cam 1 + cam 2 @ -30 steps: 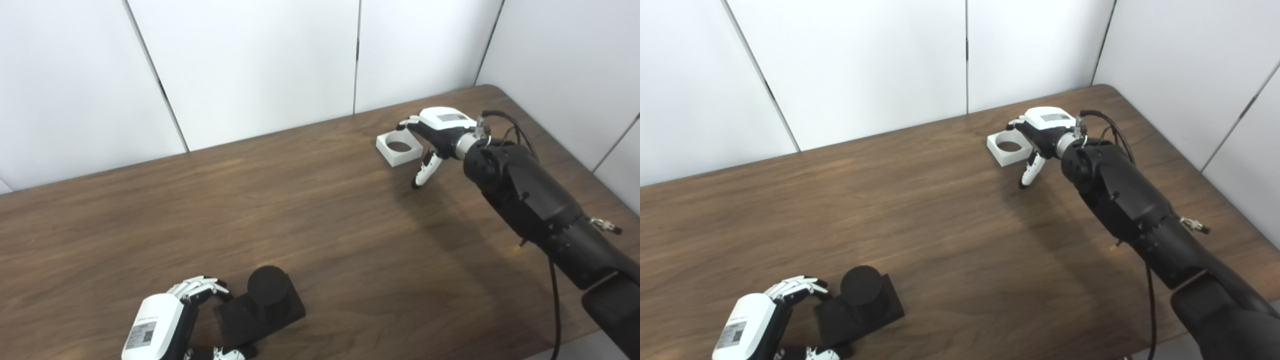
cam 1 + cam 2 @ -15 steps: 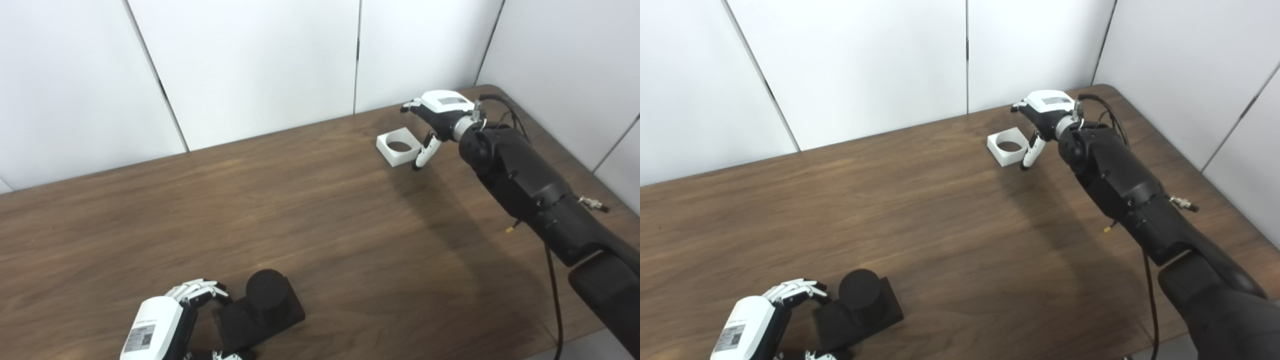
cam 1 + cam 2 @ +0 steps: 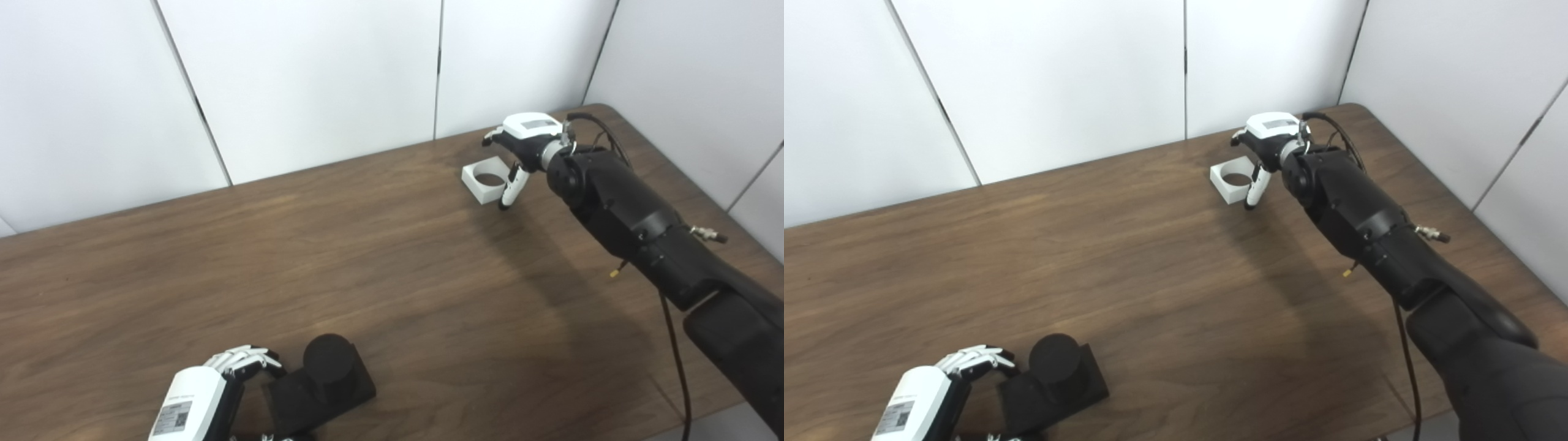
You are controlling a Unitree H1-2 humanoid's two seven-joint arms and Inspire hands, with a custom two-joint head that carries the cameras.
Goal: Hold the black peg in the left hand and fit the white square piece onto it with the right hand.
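White square piece [image 3: 488, 179] lies flat at the far right of the wooden table [image 3: 306, 257]; right hand [image 3: 523, 138] hangs over its far right corner, fingers spread, thumb hanging down just beside its near right edge, nothing held. Left hand [image 3: 208, 392] sits at the near left, fingers curled against the left edge of the black peg [image 3: 327, 361]'s base; whether the grip is actually closed cannot be told, since the palm side is hidden. Risks, as judged: the piece is low and light-looking, so a closing thumb could push it across the smooth wood rather than pinch it; a grasp on one corner may let it tilt or swing. An unsecured peg could shift under insertion. Appearance: piece is a shallow white block with a round through-hole showing dark wood; peg is a short matte black cylinder upright on a square black base.
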